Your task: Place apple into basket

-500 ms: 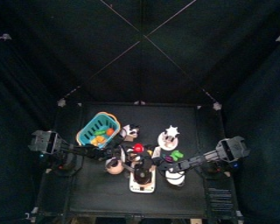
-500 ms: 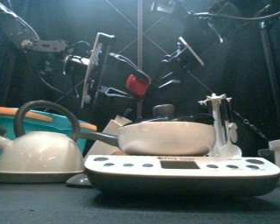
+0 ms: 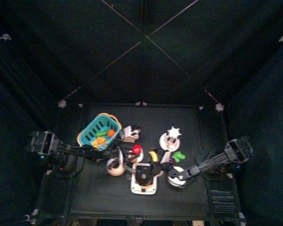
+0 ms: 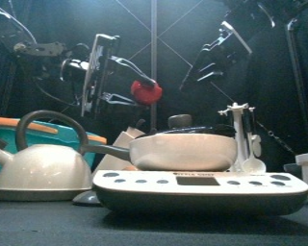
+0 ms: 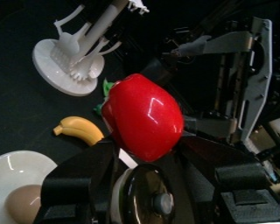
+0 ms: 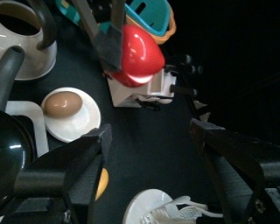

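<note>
The red apple [image 5: 143, 118] hangs above the table's middle, clamped between the jaws of my left gripper [image 5: 145, 140]. It also shows in the top view [image 3: 137, 152], the front view [image 4: 146, 91] and the right wrist view [image 6: 140, 52]. The teal basket [image 3: 86, 131] stands at the back left, just left of the apple, with orange-yellow pieces [image 3: 102, 139] in it; its rim shows in the right wrist view [image 6: 150, 13]. My right gripper [image 3: 179, 168] is open and empty, to the right of the apple and apart from it [image 6: 154, 166].
A white kettle [image 4: 41, 165] and a toy stove with a lidded pan stand at the front. A white branched stand [image 4: 241, 135] is at the right. A banana [image 5: 80, 129] and an egg on a plate [image 6: 66, 105] lie under the arms.
My right gripper has drawn back to the right, away from the apple. The left gripper keeps the apple and has shifted it slightly toward the basket.
</note>
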You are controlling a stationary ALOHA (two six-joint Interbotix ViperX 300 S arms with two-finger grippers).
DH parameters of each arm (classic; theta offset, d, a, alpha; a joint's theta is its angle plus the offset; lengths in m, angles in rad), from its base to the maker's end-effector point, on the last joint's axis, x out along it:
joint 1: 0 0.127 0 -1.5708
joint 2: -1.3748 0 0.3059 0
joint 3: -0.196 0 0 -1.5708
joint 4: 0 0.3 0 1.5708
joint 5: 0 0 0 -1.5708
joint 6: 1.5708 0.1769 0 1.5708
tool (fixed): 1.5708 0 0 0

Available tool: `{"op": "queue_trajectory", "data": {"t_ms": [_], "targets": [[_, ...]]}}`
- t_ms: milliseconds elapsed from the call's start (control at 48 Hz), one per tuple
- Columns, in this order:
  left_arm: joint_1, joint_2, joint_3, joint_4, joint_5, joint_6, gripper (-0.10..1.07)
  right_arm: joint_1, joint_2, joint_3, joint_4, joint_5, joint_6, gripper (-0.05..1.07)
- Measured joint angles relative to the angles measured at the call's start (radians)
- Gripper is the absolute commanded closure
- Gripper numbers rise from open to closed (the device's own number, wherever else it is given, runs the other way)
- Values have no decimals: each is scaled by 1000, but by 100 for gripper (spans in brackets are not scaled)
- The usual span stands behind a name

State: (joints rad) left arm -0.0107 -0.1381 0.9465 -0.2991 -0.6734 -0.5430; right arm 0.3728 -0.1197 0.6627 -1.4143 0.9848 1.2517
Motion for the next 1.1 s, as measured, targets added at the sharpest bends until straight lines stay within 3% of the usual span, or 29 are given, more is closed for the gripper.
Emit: {"op": "queue_trajectory", "data": {"t_ms": [396,667,854,1104], "targets": [[112,-310,258,77,0,20,18,-5,0,32,41,29,2,3],[239,-571,408,97,28,87,18,-8,-9,52,78,32,3,3],[382,-672,428,97,195,121,17,-9,-9,60,84,34,5,3],[589,-686,428,112,443,153,10,-9,-9,60,92,32,5,3]]}}
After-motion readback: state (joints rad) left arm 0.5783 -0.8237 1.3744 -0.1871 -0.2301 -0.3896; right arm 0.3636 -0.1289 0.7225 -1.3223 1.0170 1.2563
